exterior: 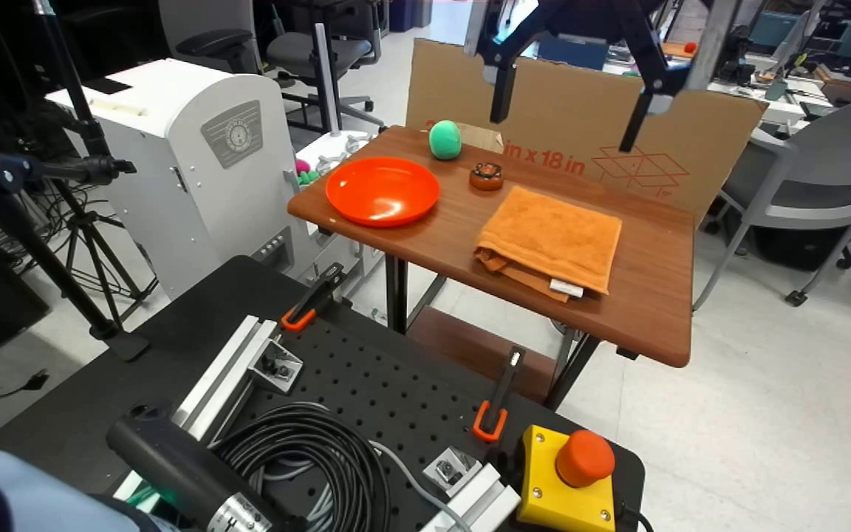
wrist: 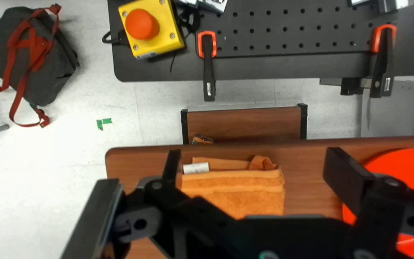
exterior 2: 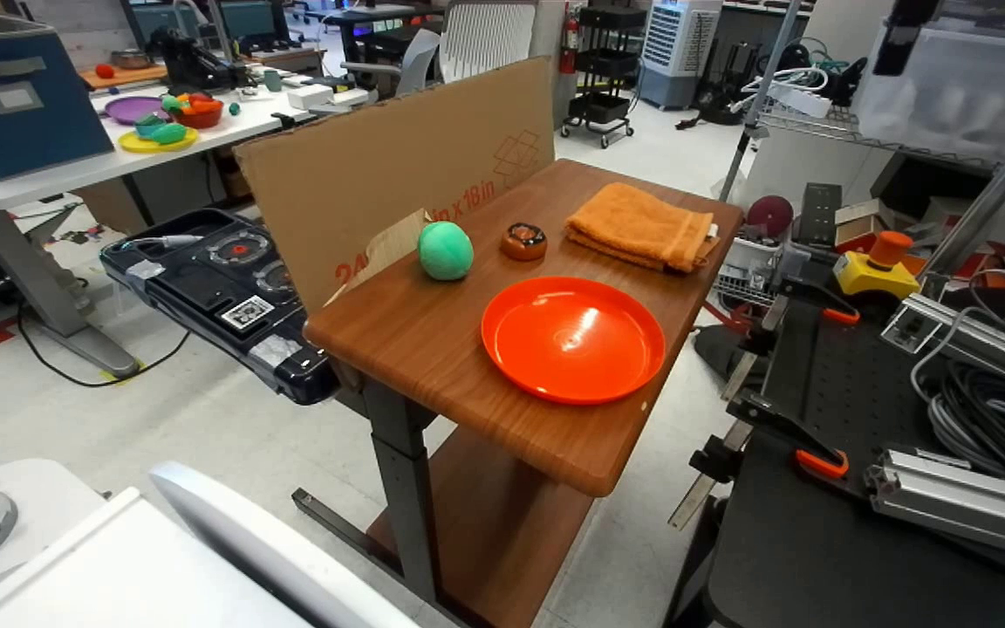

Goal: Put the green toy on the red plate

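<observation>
The green toy [exterior: 445, 140], a small round ball, sits on the brown wooden table near the cardboard sheet; it also shows in an exterior view [exterior 2: 445, 250]. The red plate [exterior: 383, 191] is round, shallow, glossy orange-red, and lies near the table's end, apart from the toy [exterior 2: 572, 340]. In the wrist view part of the plate [wrist: 404, 169] shows at the right edge, partly covered by a finger. The green toy is out of the wrist view. My gripper [exterior: 564, 127] is wide open and empty, high above the table; in the wrist view its fingers [wrist: 253, 158] frame the towel below.
A folded orange towel [exterior: 552, 238] and a small brown cup-like object [exterior: 486, 176] are on the table [exterior: 647, 310]. A cardboard sheet [exterior 2: 406, 174] stands along the table's far edge. A black bench with clamps and a yellow emergency-stop box [exterior: 567, 480] stands opposite.
</observation>
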`<action>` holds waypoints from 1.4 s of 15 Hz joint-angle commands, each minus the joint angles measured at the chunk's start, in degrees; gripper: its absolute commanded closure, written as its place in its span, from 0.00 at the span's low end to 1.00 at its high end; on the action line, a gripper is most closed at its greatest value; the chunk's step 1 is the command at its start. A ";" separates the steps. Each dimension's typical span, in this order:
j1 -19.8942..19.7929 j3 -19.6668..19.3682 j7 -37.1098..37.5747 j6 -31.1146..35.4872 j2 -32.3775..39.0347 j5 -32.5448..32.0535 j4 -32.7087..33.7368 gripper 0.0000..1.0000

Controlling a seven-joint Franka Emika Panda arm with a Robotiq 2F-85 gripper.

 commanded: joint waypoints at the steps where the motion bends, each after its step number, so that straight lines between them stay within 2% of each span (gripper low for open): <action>1: 2.88 2.75 2.20 1.58 13.50 3.59 12.09 0.00; 5: 5.12 4.96 3.31 7.27 26.77 10.33 22.51 0.00; 11: 9.23 8.56 11.74 12.18 44.42 6.33 38.47 0.00; 21: 13.34 8.47 15.00 8.14 64.54 6.61 61.93 0.00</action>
